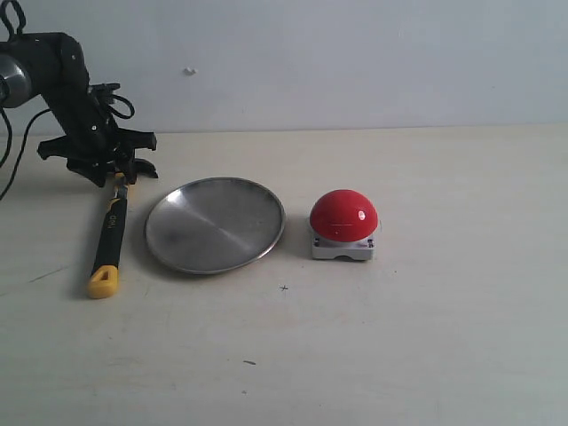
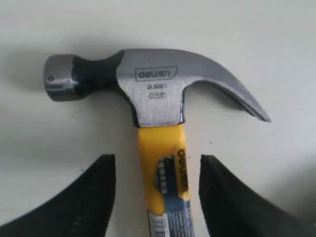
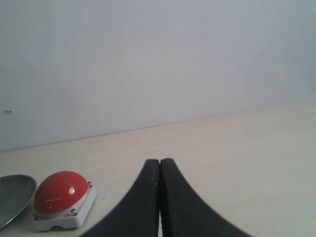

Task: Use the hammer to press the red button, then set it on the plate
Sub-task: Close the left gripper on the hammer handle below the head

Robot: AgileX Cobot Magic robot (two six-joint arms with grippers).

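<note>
The hammer (image 1: 110,240) lies flat on the table at the left, its yellow end toward the front and its head hidden under my left gripper (image 1: 122,170). In the left wrist view the hammer (image 2: 163,98) shows its steel head and yellow neck. My left gripper (image 2: 158,165) is open, with a finger on each side of the neck and a gap to both. The plate (image 1: 216,224) sits just right of the handle. The red button (image 1: 343,216) stands right of the plate, also seen as red button (image 3: 60,192). My right gripper (image 3: 160,163) is shut on nothing and is outside the exterior view.
A pale wall (image 1: 355,62) closes off the back of the table. Bare tabletop (image 1: 355,355) stretches in front of and to the right of the button. The plate's edge (image 3: 15,195) shows in the right wrist view.
</note>
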